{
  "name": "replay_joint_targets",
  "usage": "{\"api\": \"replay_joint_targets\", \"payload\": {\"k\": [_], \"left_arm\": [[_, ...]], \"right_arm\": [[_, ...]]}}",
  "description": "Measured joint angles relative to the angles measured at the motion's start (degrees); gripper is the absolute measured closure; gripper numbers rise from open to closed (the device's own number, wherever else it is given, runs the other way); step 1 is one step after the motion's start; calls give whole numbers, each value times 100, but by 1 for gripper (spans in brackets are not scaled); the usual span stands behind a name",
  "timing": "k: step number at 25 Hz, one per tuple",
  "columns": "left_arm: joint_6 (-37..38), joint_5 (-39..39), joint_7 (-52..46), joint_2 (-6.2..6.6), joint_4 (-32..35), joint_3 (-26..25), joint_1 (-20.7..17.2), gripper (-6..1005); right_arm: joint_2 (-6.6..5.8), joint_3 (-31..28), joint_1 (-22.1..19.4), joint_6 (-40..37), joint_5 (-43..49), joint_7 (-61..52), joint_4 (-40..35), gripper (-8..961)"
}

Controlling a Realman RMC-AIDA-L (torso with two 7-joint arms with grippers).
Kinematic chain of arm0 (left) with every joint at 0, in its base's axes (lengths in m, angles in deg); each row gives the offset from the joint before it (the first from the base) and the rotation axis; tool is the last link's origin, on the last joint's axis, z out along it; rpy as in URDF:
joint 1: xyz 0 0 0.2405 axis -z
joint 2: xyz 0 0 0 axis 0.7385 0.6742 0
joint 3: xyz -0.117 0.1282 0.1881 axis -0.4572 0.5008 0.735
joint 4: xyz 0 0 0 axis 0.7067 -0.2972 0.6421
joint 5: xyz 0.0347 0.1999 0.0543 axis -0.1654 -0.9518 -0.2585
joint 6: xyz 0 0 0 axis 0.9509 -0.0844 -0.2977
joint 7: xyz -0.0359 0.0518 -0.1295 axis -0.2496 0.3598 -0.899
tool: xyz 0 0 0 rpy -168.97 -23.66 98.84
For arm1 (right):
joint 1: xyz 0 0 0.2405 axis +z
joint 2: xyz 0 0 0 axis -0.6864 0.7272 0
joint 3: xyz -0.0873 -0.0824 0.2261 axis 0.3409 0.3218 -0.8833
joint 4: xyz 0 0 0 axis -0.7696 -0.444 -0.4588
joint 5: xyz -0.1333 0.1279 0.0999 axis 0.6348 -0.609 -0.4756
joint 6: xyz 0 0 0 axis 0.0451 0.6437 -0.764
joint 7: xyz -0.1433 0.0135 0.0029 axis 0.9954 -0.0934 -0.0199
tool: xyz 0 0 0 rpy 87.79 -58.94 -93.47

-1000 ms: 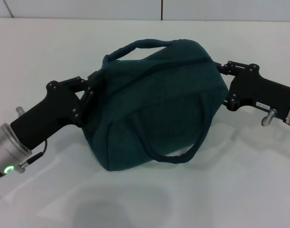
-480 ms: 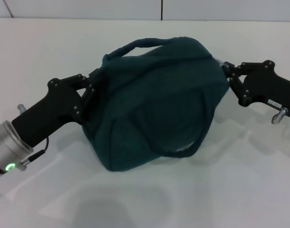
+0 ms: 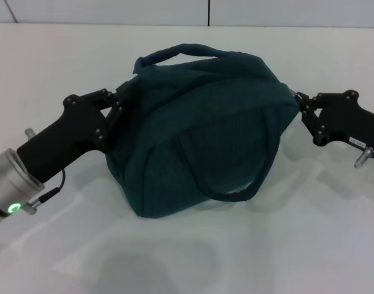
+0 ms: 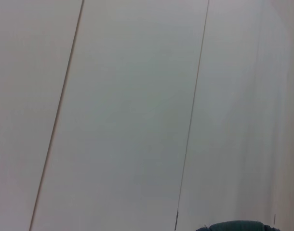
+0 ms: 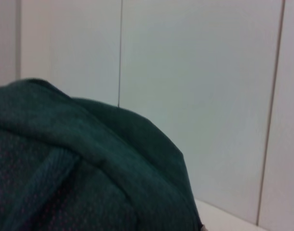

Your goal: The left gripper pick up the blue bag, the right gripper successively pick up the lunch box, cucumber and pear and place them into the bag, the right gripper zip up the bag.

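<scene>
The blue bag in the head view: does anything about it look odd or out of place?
Nothing looks damaged or spilled. The blue bag bulges, with one handle arching over its top and the other drooping down its front. The left gripper and right gripper sit at its opposite ends. No lunch box, cucumber or pear is visible.

Folds of the blue bag fill the near side before a pale panelled wall.

From my seat I see a plain white table filling the lower part of the head view. Behind it a pale panelled wall runs across the back, split by thin dark seams. Both wrist views show more of that wall, its narrow seams crossing pale panels.
</scene>
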Motion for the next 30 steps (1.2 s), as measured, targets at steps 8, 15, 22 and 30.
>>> {"api": "replay_joint_targets", "payload": {"k": [8,15,22,30], "left_arm": [[-7,220,26,-56,49,-1,72,908],[-67,614,371,-84,350,-9,-167,899],[140,710,518,-77,658,36,-420,797],[1054,46,618,-4,577,52,-324,325]], "right_arm": [[12,-38,-7,-24,-52,-28,45,940],[-17,-86,10,-193,-67,-464,-12,893],[-41,-557,-298,-1169,-70,-473,-185,551],[-223,-756,-177,-2834,594,-996,-396,333]]}}
